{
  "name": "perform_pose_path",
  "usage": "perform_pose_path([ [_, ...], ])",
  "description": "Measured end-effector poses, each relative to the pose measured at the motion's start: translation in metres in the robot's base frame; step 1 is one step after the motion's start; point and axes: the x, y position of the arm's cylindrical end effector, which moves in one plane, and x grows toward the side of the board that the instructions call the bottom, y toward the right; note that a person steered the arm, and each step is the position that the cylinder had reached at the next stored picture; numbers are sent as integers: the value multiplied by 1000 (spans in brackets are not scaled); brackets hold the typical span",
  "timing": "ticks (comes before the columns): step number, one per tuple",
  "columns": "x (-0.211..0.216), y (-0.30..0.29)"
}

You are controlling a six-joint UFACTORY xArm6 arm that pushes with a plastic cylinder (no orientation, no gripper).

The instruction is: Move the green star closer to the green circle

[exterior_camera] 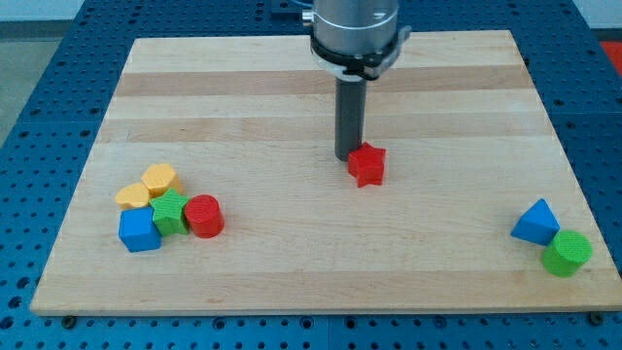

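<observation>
The green star (171, 211) sits in a tight cluster at the view's lower left, wedged between a blue cube (139, 230), a red cylinder (204, 216) and two yellow blocks (160, 180) (132, 195). The green circle (568, 253) lies at the view's far lower right, touching a blue triangle (535, 222). My tip (347, 157) is near the board's middle, touching the upper left side of a red star (367, 164). The tip is far from both green blocks.
The wooden board (321, 282) lies on a blue perforated table. The rod's grey housing (355, 29) hangs over the board's top middle.
</observation>
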Motion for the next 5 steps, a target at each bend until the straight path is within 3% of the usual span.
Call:
perform_pose_path([
  [5, 90, 29],
])
